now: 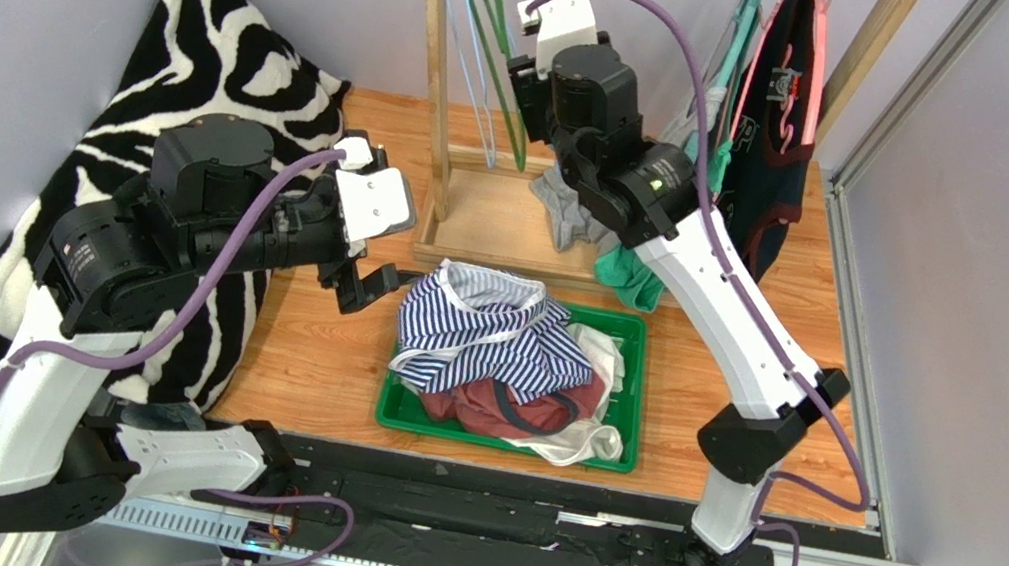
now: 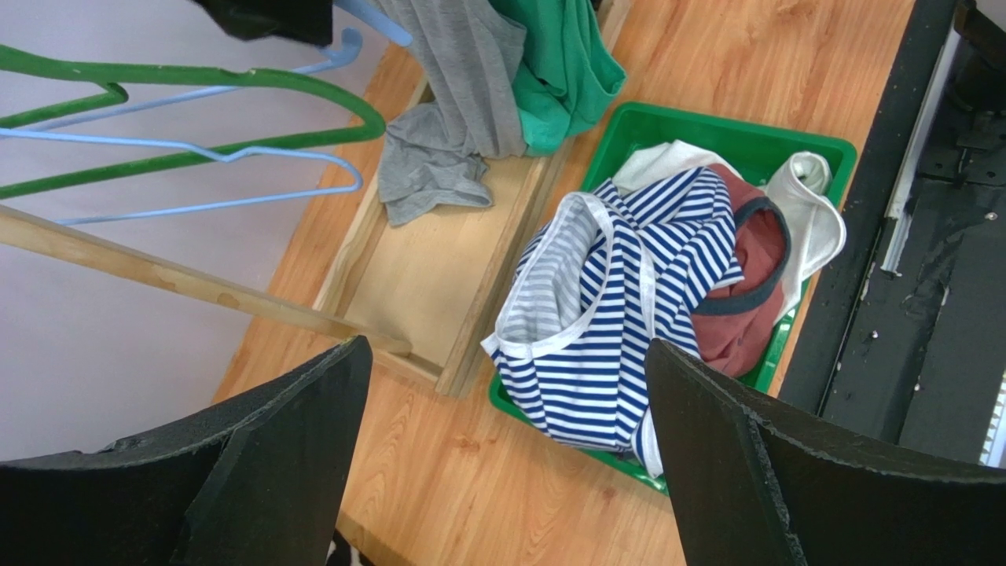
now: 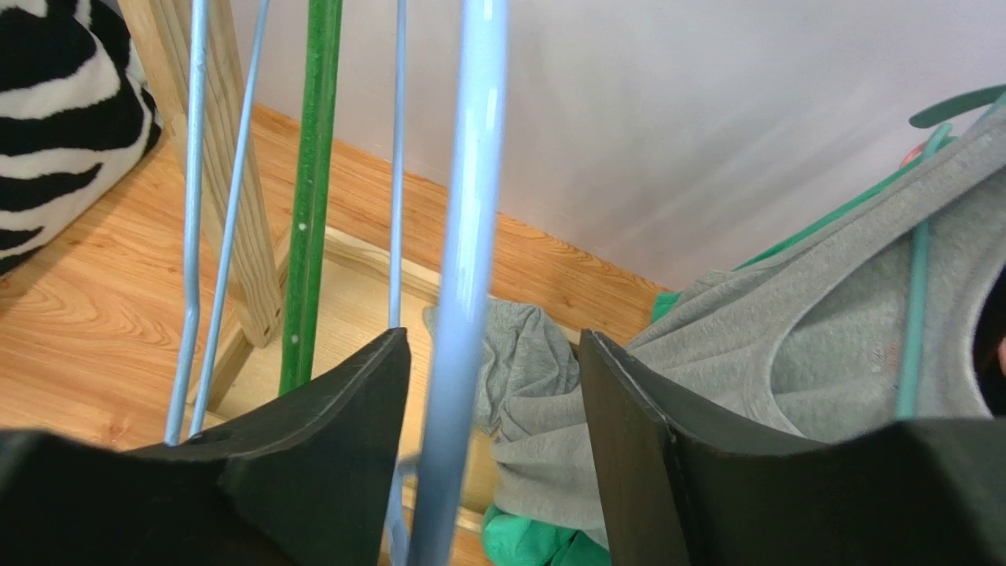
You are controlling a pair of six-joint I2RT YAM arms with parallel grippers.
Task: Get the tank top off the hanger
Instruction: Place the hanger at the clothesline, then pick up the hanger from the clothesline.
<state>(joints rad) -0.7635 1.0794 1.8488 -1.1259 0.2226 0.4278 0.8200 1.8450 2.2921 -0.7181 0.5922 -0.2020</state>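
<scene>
The soft grey tank top (image 3: 768, 354) hangs at the right of the right wrist view, draped over a thin teal hanger (image 3: 915, 307) whose arm shows through the fabric's opening. In the left wrist view its lower part sags onto the base of the wooden rack (image 1: 437, 45), at the top centre of that frame.

The garment looks light, limp and stretchy. It should fold and bunch wherever it is pinched, it has no stiffness to push against, and it is neither fragile nor slippery. The likely trouble is a strap catching on the hanger's end. The hanger also looks light enough to swing or lift off with the cloth.

The best hold is probably a pinch on the shoulder strap close to the hanger's tip, so the strap can be slid outward and off. Pulling from the hem would most likely drag the hanger along.

The right gripper (image 3: 490, 342) stands partly open. The bar of a light-blue plastic hanger (image 3: 466, 212) runs between its jaws, apparently unclamped, so it holds nothing of the tank top.

The left gripper (image 2: 508, 348) is spread wide and empty above the bench (image 1: 304, 343), at the left centre of the top view. It is just beside a green plastic tray (image 1: 441, 433) that holds a blue-and-white striped top (image 1: 488, 334) among other clothes.
</scene>
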